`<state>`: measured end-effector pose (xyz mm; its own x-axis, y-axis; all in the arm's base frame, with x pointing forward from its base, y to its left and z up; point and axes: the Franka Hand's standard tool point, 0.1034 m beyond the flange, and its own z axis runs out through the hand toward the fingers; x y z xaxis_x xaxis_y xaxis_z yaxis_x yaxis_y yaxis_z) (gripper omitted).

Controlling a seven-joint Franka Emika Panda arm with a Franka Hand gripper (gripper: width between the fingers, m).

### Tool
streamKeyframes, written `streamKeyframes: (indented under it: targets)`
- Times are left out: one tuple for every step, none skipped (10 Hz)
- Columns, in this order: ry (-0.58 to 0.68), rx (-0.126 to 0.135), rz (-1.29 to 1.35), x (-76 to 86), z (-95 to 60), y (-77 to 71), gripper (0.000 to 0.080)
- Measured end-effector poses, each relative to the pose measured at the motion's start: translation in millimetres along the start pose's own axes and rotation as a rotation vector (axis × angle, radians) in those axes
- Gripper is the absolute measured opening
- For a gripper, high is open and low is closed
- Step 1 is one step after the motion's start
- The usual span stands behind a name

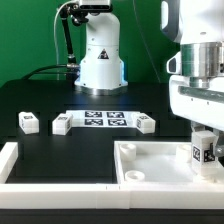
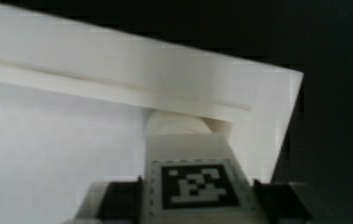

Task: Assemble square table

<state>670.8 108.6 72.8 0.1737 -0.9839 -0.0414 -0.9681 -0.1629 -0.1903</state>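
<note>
**Desk:** What are the fingers [image 2: 111,202] doing?

**Me:** They're clenched on one small white plastic leg with a black-and-white tag [image 1: 205,152] [image 2: 194,150], pinched across two opposite sides, and the leg is upright. In the exterior view it sits at about four o'clock, over the three o'clock side of the white plastic square tray-like tabletop with a raised rim [image 1: 160,166] [image 2: 66,130]. My wrist view shows the leg close against the inside of that rim. I can't tell whether its lower end touches the tray floor or a socket.

**Desk:** How do you expect it to handle?

**Me:** Light and stiff, I'd judge. It looks like hard moulded plastic with no give, smooth enough to slip under a hard twist. I'd take such a leg on its flat faces near the upper end, leaving the lower end free. The tabletop looks light too, so a sideways push may make it skate on the black surface [image 1: 60,95]. I'd press straight down.

**Desk:** And the rest?

**Me:** I count three loose white legs. One is at nine o'clock [image 1: 28,122]. One is just beside the nine o'clock end of the flat white marker board [image 1: 105,119], at [image 1: 62,125]. The third is just beside the board's three o'clock end [image 1: 146,123].
</note>
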Motion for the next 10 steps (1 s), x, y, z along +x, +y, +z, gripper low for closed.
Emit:
streamKeyframes:
  targets:
    - [0.0, -0.001, -0.009, -1.4, 0.9, 0.4, 0.0366]
    - [0.0, -0.002, -0.066, -1.3, 1.2, 0.7, 0.0502]
    - [-0.004, -0.054, -0.288, -1.7, 2.7, 5.4, 0.0502]
    - [-0.018, -0.059, -0.445, 3.7, 2.6, 1.5, 0.0622]
    - [-0.039, -0.073, -0.628, 8.0, 3.7, 4.3, 0.0641]
    - [-0.039, -0.073, -0.668, 8.7, 3.8, 4.3, 0.0641]
    - [-0.04, -0.073, -0.735, 9.2, 3.8, 4.3, 0.0648]
    - [-0.043, -0.072, -0.817, 9.9, 3.7, 4.4, 0.0648]
    - [-0.049, -0.088, -0.938, 10.0, 3.2, 5.6, 0.0649]
    - [-0.056, -0.132, -1.11, 8.9, -0.7, 4.0, 0.0649]
